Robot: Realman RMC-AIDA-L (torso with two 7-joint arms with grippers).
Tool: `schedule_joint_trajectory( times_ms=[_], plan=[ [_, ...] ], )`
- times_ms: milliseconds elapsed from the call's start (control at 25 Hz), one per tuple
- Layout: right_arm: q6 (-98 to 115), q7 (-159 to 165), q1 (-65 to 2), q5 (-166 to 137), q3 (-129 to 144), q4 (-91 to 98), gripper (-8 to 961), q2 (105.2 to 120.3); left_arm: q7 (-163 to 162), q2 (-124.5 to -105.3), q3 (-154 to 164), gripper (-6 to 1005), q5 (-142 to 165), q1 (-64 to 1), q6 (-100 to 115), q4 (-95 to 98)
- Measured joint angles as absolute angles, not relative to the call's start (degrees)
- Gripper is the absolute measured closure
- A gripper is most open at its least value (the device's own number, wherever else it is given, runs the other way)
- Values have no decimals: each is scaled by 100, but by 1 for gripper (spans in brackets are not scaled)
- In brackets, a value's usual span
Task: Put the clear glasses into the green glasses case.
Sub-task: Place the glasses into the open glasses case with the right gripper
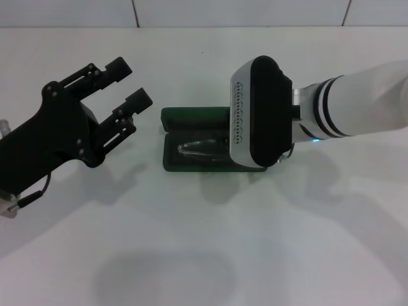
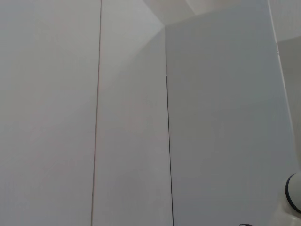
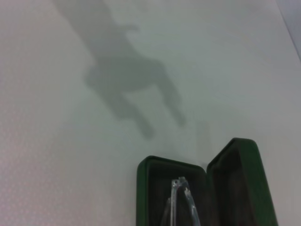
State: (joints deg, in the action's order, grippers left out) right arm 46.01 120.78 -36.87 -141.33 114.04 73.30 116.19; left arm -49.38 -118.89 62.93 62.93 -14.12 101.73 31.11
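The transparent plastic glasses (image 1: 199,148) lie inside the open dark green hinged case (image 1: 191,118) beneath the right gripper, jaws hidden, while the left gripper (image 1: 124,86) hovers beside with jaws released.

A plain white table (image 1: 204,255) fills the scene, with soft grey shadows lying across it. Behind it stands a pale panelled wall (image 1: 242,11) with thin dark seams.

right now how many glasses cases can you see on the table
1. The green glasses case lies open mid-table, partly under the right arm's wrist, with the clear glasses in its tray. The left gripper hovers open to its left. Nothing suggests another case, though the arm hides some table.
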Motion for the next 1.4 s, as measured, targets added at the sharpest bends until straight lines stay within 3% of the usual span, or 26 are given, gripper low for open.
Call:
schedule_joint_trajectory(
  times_ms=[360,600,800,1040,1240,1400],
  plan=[
    [4969,12077,-3515,-14016,11247,7725,725,11614,-4922,-11891,6293,492,6254,-1402,10158,3105],
    [5162,11757,-3164,-13338,10377,8069,504,11594,-4922,-11899,6122,492,6288,-1416,10144,3033],
    [5960,10229,-2684,-10863,8536,7868,426,11583,-4950,-11895,6077,492,6291,-1502,10064,2944],
    [7500,8917,-2715,-8879,6615,6267,427,11522,-4974,-11893,6101,492,6297,-1703,9912,2818],
    [7821,9134,-2981,-9871,6379,5372,427,11308,-5047,-11881,6092,493,6402,-1843,9841,2786],
    [7421,9649,-2999,-11139,6358,5691,428,11447,-5055,-11869,6088,493,6437,-1890,9744,2786]
  ],
)
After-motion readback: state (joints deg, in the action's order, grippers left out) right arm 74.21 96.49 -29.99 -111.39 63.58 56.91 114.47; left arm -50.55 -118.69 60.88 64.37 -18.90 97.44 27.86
